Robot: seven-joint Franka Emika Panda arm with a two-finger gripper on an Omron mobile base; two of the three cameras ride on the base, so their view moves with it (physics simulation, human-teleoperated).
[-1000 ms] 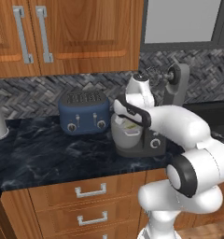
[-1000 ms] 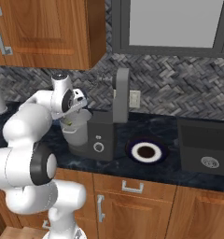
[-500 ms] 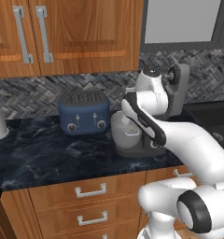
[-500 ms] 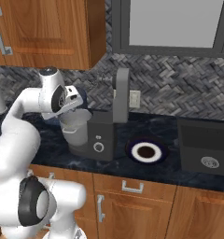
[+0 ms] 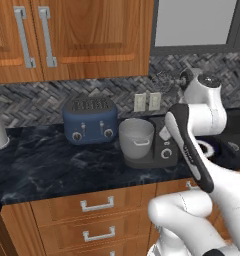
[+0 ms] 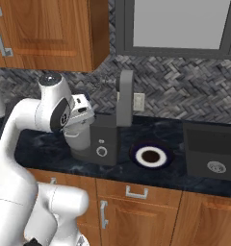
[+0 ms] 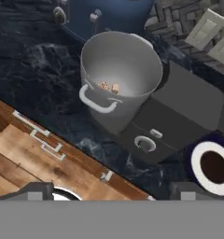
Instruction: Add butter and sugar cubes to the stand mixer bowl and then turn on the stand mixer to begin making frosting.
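The stand mixer bowl [image 7: 121, 70] is pale grey metal with a side handle and sits on the base of the dark stand mixer [image 7: 179, 112], whose round knob [image 7: 144, 144] faces the counter's front. On the bowl's bottom lie a pale tan sugar cube [image 7: 115, 87] and a browner bit [image 7: 104, 85]; I cannot tell whether that bit is the butter. My gripper [image 7: 114, 189] hangs above and in front of the bowl, open, nothing between its fingers. The bowl [image 5: 137, 137] stands right of the toaster. My hand [image 6: 83, 113] hovers over the bowl [image 6: 79, 141].
A navy toaster [image 5: 89, 120] stands left of the bowl against the backsplash. A dark-rimmed white plate with a brown centre [image 6: 150, 156] lies right of the mixer. Further right is a dark sink [image 6: 211, 149]. Drawers [image 5: 97, 204] run below the counter edge.
My hand has lifted out of the bowl's mouth and the arm has swung up and to the right. The jaws have spread a little wider.
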